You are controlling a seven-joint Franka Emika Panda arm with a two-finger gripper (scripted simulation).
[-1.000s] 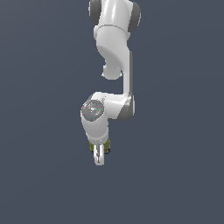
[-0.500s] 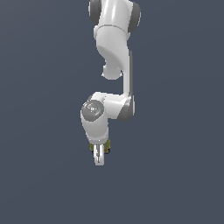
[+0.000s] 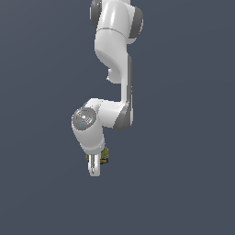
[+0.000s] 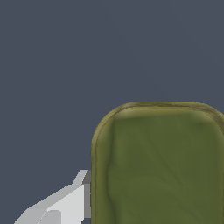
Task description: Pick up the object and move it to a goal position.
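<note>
Arm count: one white arm, elbow bent, wrist pointing down against a plain dark grey-blue background.
End effector count: one end effector, white fingers hanging below the wrist.
Object count: one olive-green block with yellowish-brown edging.
Object location: at the end effector, between the fingers just under the wrist; only small olive bits show either side in the exterior view; it fills much of the wrist view.
Finger: one pale finger touching the block's side.
End effector state: pinching the block.
</note>
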